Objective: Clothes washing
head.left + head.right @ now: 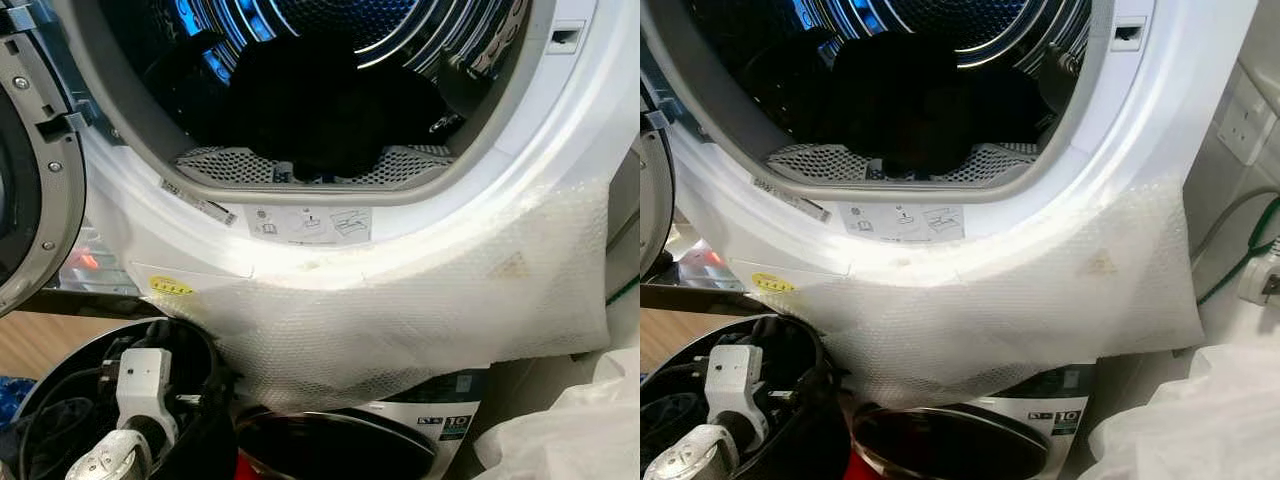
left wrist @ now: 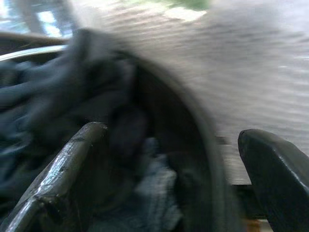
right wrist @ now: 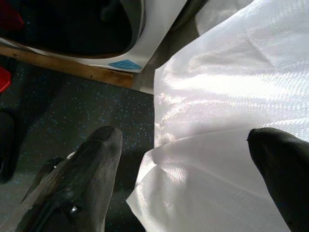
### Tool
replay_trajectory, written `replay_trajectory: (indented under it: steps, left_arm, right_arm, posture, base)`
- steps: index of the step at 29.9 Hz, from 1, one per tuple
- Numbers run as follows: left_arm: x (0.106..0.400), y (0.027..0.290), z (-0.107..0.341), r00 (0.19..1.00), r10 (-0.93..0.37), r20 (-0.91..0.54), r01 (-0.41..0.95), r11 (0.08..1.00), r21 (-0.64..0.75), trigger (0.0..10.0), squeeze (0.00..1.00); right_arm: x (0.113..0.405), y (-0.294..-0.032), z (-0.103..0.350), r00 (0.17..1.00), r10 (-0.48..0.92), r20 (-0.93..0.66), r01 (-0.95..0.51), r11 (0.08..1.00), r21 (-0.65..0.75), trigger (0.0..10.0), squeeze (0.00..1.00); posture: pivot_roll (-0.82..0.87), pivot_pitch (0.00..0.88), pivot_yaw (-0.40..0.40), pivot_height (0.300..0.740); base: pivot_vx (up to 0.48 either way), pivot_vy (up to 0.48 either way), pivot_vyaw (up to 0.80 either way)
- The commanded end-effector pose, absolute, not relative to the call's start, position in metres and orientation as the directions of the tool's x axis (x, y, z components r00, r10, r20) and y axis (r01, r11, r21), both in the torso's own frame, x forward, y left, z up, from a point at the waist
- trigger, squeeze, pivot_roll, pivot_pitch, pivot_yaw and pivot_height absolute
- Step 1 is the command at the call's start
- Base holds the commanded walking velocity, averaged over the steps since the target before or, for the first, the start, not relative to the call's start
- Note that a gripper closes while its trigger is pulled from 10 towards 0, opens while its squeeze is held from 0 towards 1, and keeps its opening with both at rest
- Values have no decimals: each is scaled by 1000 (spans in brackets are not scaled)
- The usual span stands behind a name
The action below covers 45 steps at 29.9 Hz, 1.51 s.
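Two machines stood stacked. The upper machine [image 1: 470, 200] had its round opening uncovered, and its door [image 1: 30, 170] hung swung aside at 9 o'clock of the opening. Inside the drum [image 1: 330, 25], one heap of dark clothes [image 1: 320, 110] lay at the bottom, resting against the perforated lint grille [image 1: 240, 165] at the lower lip. One sheet of bubble wrap [image 1: 430, 310] was draped over the front panel from 6 to 4 o'clock of the opening, hanging down onto the top of the lower machine [image 1: 440, 415]. One yellow sticker [image 1: 171, 286] sat on the white panel at 7 o'clock, and one instruction label [image 1: 308, 224] at 6 o'clock just under the rim.

One dark basket [image 1: 195, 345] stood at 7 o'clock of the head view, holding dark clothes [image 2: 43, 106]. The left arm [image 1: 140, 400] reached down into it. The left claw [image 2: 174, 174] was open, its two fingers [image 2: 67, 169] spread apart over the basket's clothes and gripping nothing; that view was blurred.

The right claw [image 3: 188, 169] was also open, two fingers [image 3: 91, 164] well apart, empty, hanging above a white plastic bag [image 3: 231, 96] and dark speckled floor [image 3: 72, 111]. The bag showed at 5 o'clock of the head view, beside the lower machine. One green cable [image 1: 1240, 255] ran along the wall at 3 o'clock.
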<state>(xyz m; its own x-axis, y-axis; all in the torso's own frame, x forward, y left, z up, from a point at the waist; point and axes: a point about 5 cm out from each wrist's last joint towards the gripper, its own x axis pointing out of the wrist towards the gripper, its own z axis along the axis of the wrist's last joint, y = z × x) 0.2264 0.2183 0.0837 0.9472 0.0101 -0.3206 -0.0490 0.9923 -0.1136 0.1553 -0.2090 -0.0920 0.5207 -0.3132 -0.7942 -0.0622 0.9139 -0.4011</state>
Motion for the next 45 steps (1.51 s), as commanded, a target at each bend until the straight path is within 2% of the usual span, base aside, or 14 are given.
replay_trajectory:
  steps: [1,3,4,11,13,16,24,27,29,36,39,45]
  left_arm:
    - [228,232,82,941,106,-321,-144,985,-97,10000,0]
    - [228,235,82,939,138,-315,-179,978,-105,10000,0]
    - [228,236,82,940,139,-311,-185,975,-121,10000,1000]
    - [225,250,85,914,258,-313,-308,944,-122,10000,1000]
    - [225,261,87,889,325,-322,-370,925,-87,10000,1000]
    - [227,268,91,883,354,-307,-389,920,-57,10000,1000]
    - [234,278,94,886,298,-355,-297,953,60,10000,1000]
    - [242,276,99,916,201,-347,-189,980,69,10000,1000]
    - [247,274,103,930,98,-353,-61,991,115,10000,1000]
    - [262,289,109,928,108,-356,-70,990,119,10000,1000]
    - [266,288,107,916,44,-400,12,991,137,10000,1000]
    - [268,299,104,905,104,-413,-45,988,150,10000,1000]
  right_arm:
    - [157,-206,-92,517,-302,-801,-70,918,-391,10000,0]
    - [157,-206,-92,518,-301,-801,-70,918,-391,10000,0]
    - [157,-206,-92,518,-302,-800,-71,917,-391,10000,0]
    - [157,-208,-92,518,-300,-801,-85,914,-397,10000,0]
    - [157,-209,-92,518,-300,-801,-87,913,-399,10000,0]
    - [160,-209,-91,523,-298,-798,-89,913,-399,10000,0]
    - [163,-209,-89,531,-295,-794,-93,912,-401,10000,0]
    - [163,-210,-89,532,-293,-795,-100,910,-403,10000,0]
    - [164,-209,-89,533,-290,-795,-105,909,-402,10000,0]
    - [167,-210,-88,539,-289,-791,-108,908,-405,10000,0]
    - [169,-213,-86,543,-293,-787,-106,906,-410,10000,0]
    - [166,-220,-86,539,-308,-784,-101,901,-423,10000,0]
  posture:
    - [162,0,82,740]
    - [167,0,75,740]
    - [170,0,74,740]
    - [182,0,60,740]
    - [189,0,53,740]
    - [190,0,52,740]
    - [199,0,37,740]
    - [204,0,32,740]
    - [202,0,30,740]
    - [192,0,16,740]
    - [181,0,9,740]
    - [177,0,5,740]
  base:
    - [0,0,0]
    - [0,0,0]
    - [0,0,0]
    - [0,0,0]
    - [0,0,0]
    - [0,0,0]
    - [0,0,0]
    - [0,0,0]
    - [0,0,0]
    - [0,0,0]
    - [0,0,0]
    - [0,0,0]
